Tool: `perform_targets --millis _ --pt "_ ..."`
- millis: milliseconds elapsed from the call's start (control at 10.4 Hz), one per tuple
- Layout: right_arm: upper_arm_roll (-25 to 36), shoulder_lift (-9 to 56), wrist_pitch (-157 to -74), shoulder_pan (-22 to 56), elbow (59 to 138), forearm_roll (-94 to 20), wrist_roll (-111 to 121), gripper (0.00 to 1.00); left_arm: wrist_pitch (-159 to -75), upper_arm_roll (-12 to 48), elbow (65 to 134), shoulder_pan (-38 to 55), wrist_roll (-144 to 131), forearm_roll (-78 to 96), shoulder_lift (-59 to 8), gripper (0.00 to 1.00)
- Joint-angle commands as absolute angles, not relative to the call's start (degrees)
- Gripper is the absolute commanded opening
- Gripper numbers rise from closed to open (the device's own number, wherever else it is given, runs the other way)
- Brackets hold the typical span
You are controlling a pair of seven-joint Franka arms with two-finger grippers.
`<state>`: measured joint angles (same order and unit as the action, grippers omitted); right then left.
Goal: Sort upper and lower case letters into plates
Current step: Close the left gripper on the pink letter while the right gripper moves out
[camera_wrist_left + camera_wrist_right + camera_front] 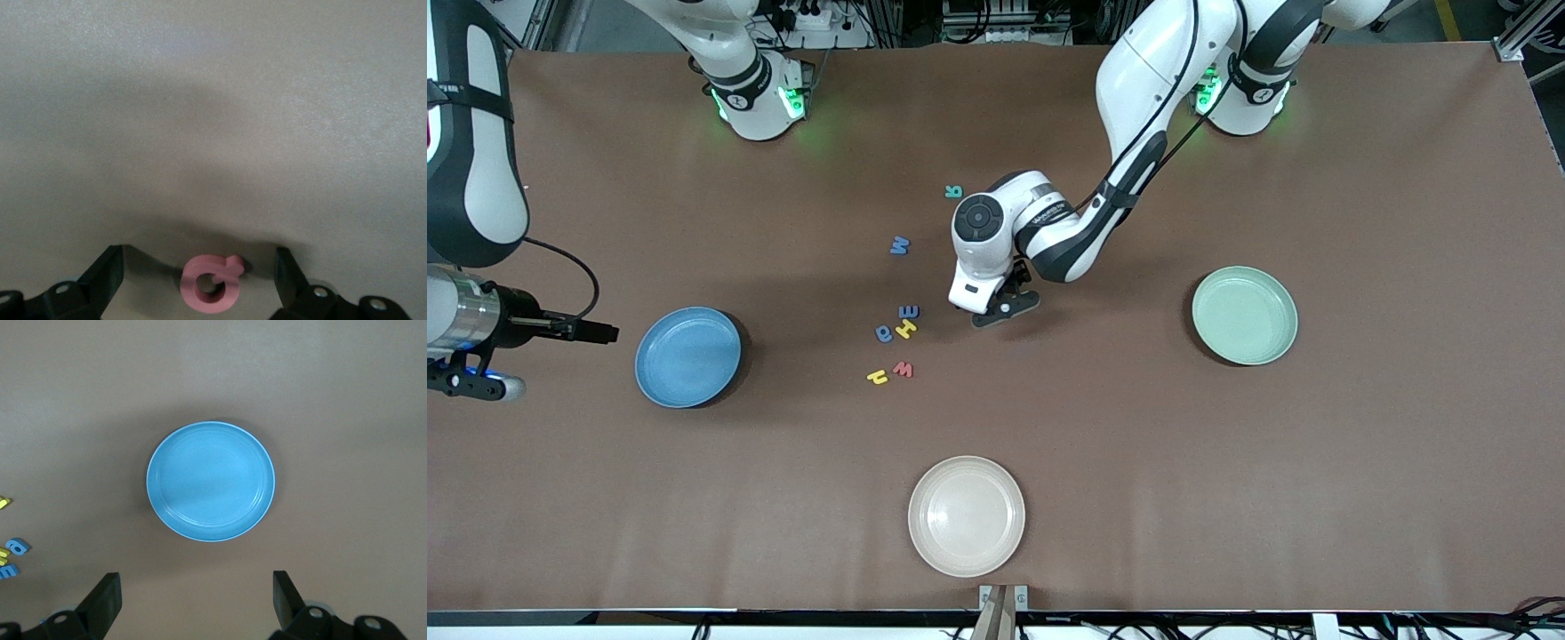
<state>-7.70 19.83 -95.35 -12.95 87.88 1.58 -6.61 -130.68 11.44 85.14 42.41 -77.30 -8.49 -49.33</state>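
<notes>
While all three plates lie bare, nothing is sorted and every letter waits on the desk.

Letters: a loose group mid-desk, namely a teal one (954,190) toward the edge by the bases, a blue w (900,245), then blue E (909,311), yellow H (906,328), blue a (883,333), red w (903,369) and yellow h (878,377). A pink letter (210,285) lies between the left fingers.

Plates: blue plate (687,356) toward the right arm's end; green plate (1244,316) toward the left arm's end; a cream plate (966,515) near the front edge.

Left gripper (1005,307): low over the desk beside the group, fingers (291,277) wide, astride the pink letter, not gripping.

Right gripper (195,597): waits above the blue plate, fingers wide, holding nothing.

Room: broad open desk between the group and each plate; all edges are well apart from the letters.
</notes>
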Motion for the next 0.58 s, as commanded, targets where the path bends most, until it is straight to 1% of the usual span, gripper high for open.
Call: perform_targets --millis 0,483 --pt "-8.5 20.0 -95.4 -13.9 87.5 1.5 -6.9 1.0 -131.2 10.8 85.0 43.3 -79.5 -9.9 -49.6 1.0" --pt "-8.5 20.0 -95.3 -13.6 87.5 1.5 -7.0 1.0 -131.1 11.2 85.8 42.5 -80.4 -9.5 -48.3 1.0"
